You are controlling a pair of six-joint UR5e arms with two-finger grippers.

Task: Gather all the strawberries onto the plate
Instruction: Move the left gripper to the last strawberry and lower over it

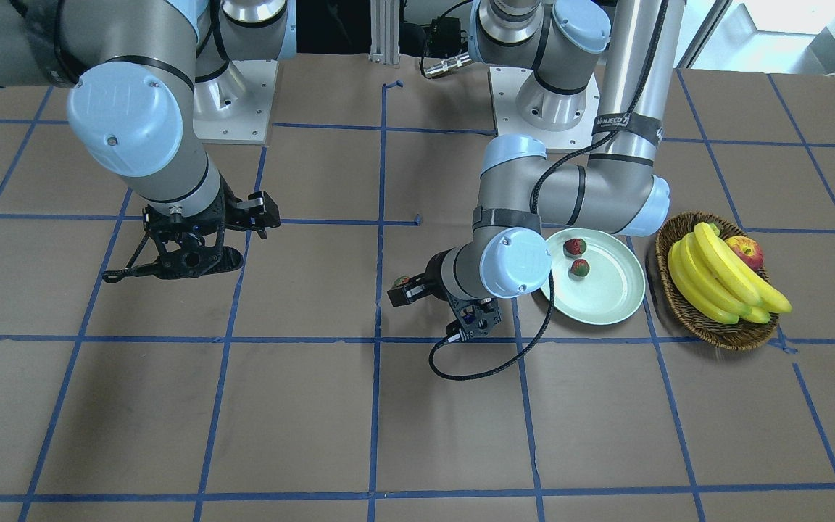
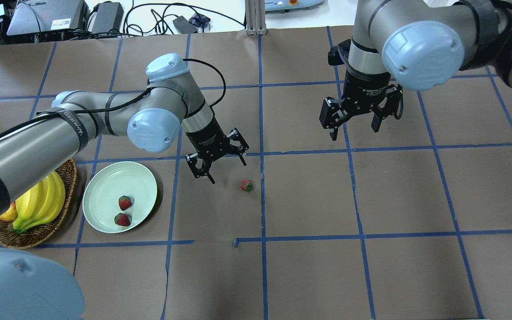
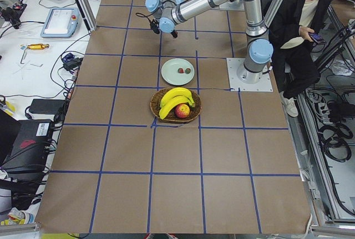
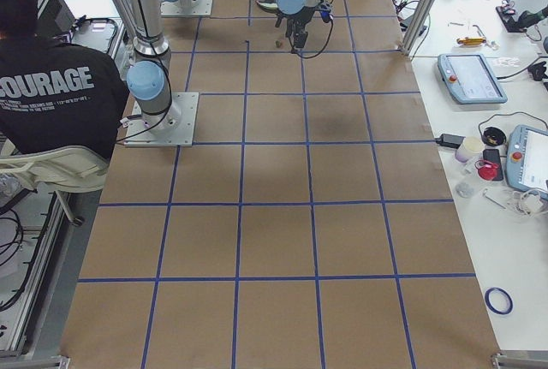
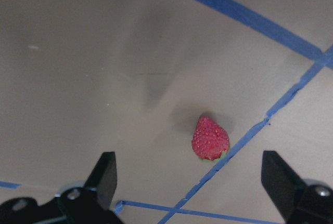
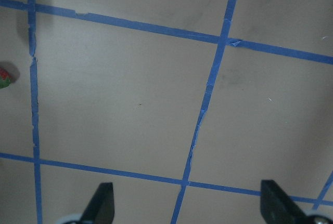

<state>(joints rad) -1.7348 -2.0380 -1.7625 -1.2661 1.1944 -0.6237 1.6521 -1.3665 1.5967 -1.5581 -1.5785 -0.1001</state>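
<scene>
Two red strawberries (image 2: pixel 125 202) (image 2: pixel 122 219) lie in the pale mint-green plate (image 2: pixel 105 178), which also shows in the front view (image 1: pixel 606 293). A third strawberry (image 2: pixel 247 185) lies on the brown table by a blue tape line, right of the plate. My left gripper (image 2: pixel 228 172) is open and empty, hovering just above and beyond this strawberry. In the left wrist view the strawberry (image 5: pixel 210 139) sits ahead of the open fingers (image 5: pixel 104 174), slightly right of centre. My right gripper (image 2: pixel 354 132) is open and empty, hovering over bare table far to the right.
A brown wicker basket (image 2: pixel 34 235) with bananas (image 2: pixel 38 202) and a red-yellow apple (image 1: pixel 746 251) stands just left of the plate. Blue tape lines grid the brown table. The third strawberry's edge shows at the left border of the right wrist view (image 6: pixel 4 76).
</scene>
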